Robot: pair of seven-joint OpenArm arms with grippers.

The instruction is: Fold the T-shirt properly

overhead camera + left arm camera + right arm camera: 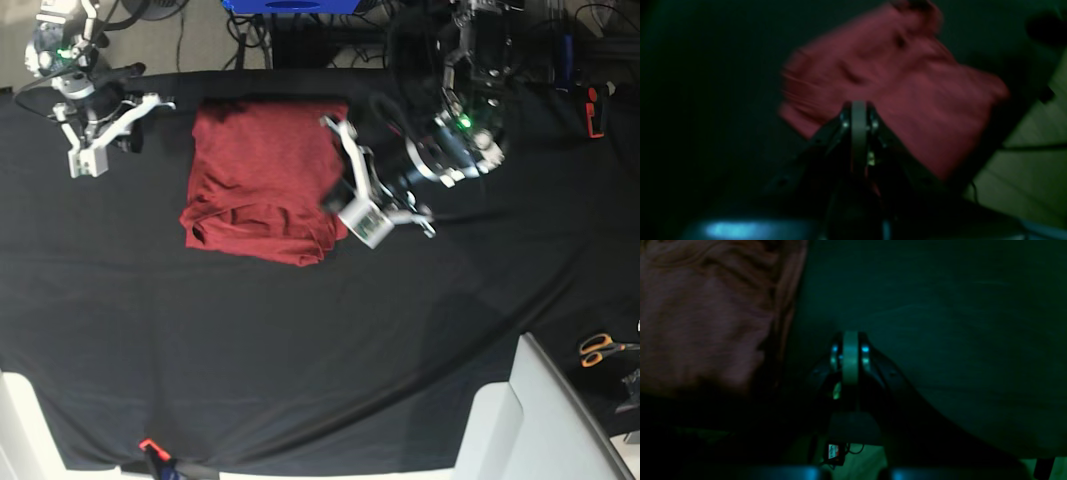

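The T-shirt [262, 182] lies folded on the black table [300, 340]. The left tool [335, 205], pinched closed and empty, hangs by its edge; the right tool [84, 165] sits closed, well apart.

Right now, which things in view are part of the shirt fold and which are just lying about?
Part of the job:
- T-shirt, red, folded into a bundle on the black table cloth
- left gripper, shut, holding nothing, by the shirt's edge
- right gripper, shut, holding nothing, apart from the shirt

Lying about:
- orange-handled scissors at the table's edge
- small orange clip at the cloth's edge
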